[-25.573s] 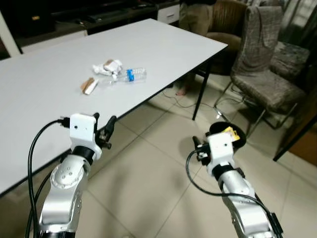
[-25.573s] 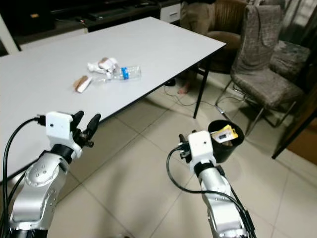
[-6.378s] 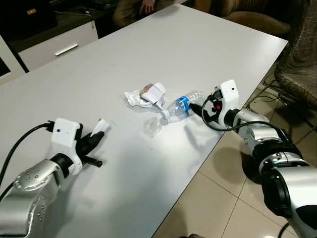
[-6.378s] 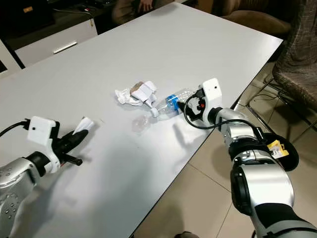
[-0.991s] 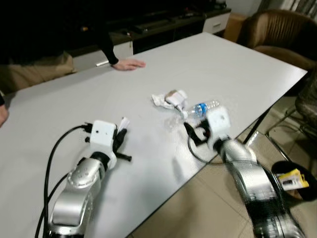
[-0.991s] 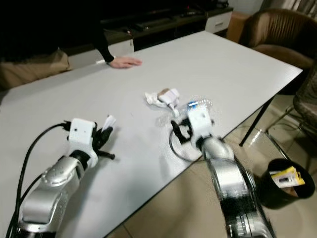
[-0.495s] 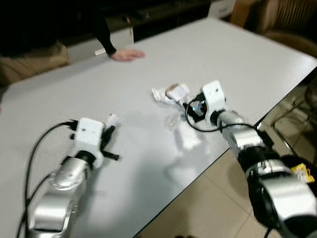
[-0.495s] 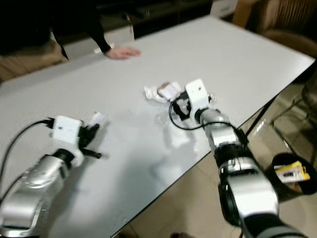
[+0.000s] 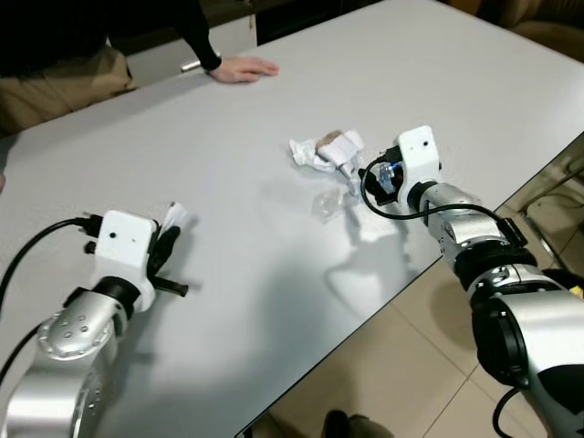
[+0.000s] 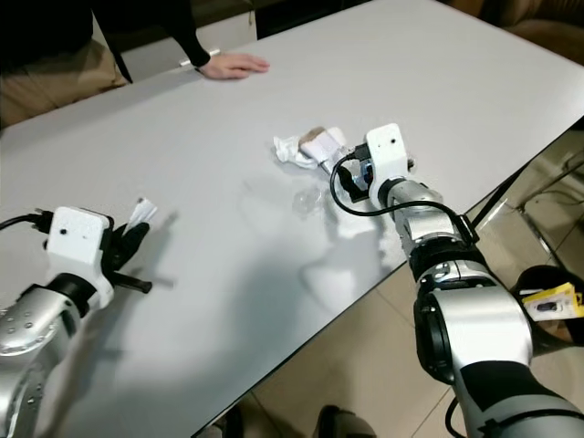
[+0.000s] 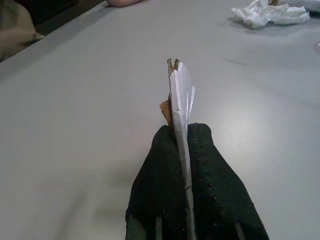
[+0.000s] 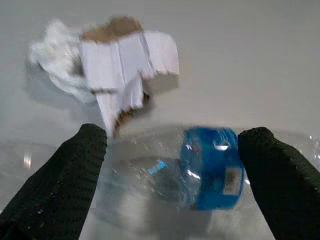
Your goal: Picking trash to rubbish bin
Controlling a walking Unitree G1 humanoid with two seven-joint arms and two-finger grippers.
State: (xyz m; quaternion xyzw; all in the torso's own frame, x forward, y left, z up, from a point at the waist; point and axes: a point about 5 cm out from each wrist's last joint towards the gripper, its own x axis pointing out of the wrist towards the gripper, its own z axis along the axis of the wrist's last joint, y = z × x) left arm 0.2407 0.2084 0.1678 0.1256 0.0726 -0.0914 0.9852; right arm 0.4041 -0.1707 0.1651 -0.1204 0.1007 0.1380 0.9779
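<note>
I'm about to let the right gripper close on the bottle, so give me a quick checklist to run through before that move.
1. Right gripper open: ok, fingers spread wide.
2. Plastic bottle between the fingers: not yet, it runs lengthwise under both fingertips.
3. Torn cardboard piece outside the grip: ok, it lies beyond the bottle.
4. Left gripper holding its load: ok, shut on a flat paper scrap.
5. Person's hand away from the work: ok, resting at the table's far edge.
6. Rubbish bin reachable: cannot tell, it sits on the floor to the robot's right.

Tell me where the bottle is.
The bottle lies on the table, under the open right gripper's fingers, beside the crumpled paper.
</note>
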